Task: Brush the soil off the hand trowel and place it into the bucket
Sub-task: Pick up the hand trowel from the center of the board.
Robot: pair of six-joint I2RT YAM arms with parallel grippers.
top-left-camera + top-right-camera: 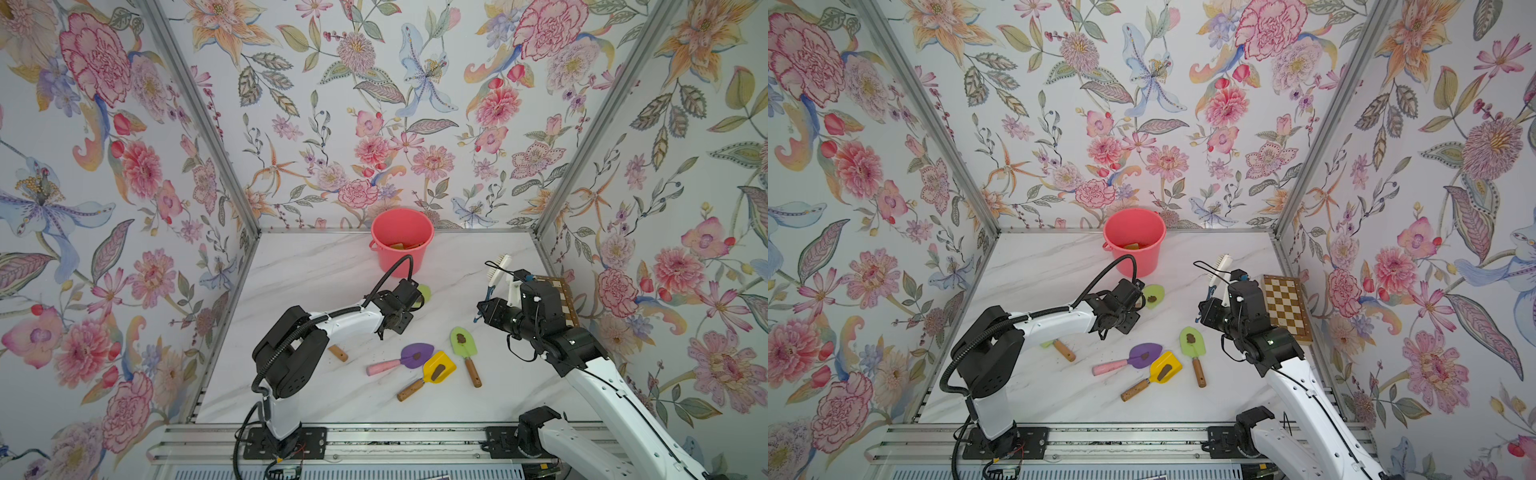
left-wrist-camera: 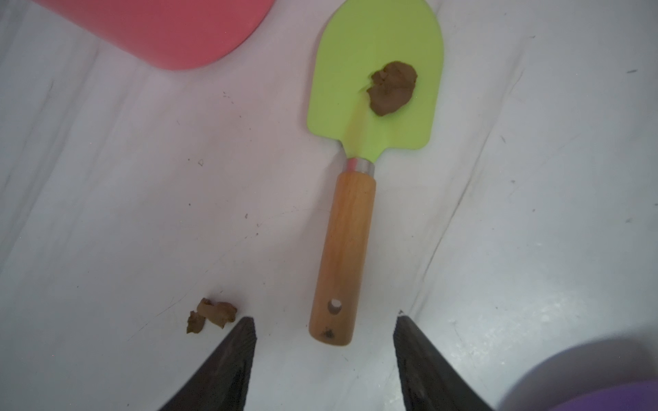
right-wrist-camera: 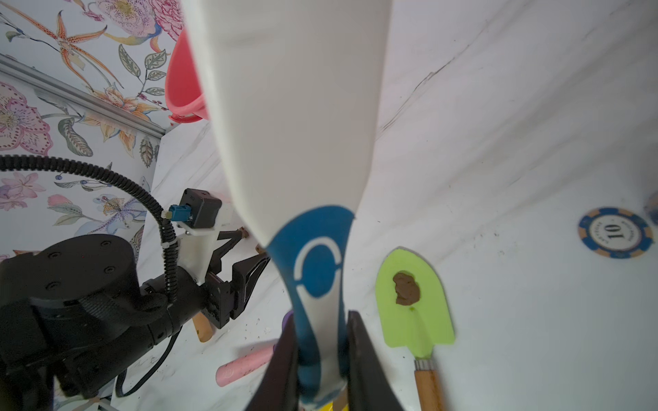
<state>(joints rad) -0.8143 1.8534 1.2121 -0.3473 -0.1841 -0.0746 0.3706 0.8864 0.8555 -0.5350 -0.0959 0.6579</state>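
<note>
A lime-green hand trowel (image 2: 374,71) with a wooden handle (image 2: 343,249) lies flat beside the coral-pink bucket (image 1: 402,241), with a lump of soil (image 2: 391,87) on its blade. My left gripper (image 2: 324,320) hovers open over the handle's end, a fingertip on either side and neither touching it. In a top view only the blade (image 1: 1153,296) shows past that gripper (image 1: 1137,300). My right gripper (image 3: 320,320) is shut on the blue-and-white handle of a brush (image 1: 498,268), held up with its bristles toward the back wall.
Loose soil crumbs (image 2: 212,315) lie by my left fingertip. Three more soiled trowels lie mid-table: green (image 1: 461,340), purple with a pink handle (image 1: 415,355), yellow (image 1: 438,365). Another wooden handle (image 1: 338,353) pokes from under my left arm. A chessboard (image 1: 1285,307) and a poker chip (image 3: 615,233) are at the right.
</note>
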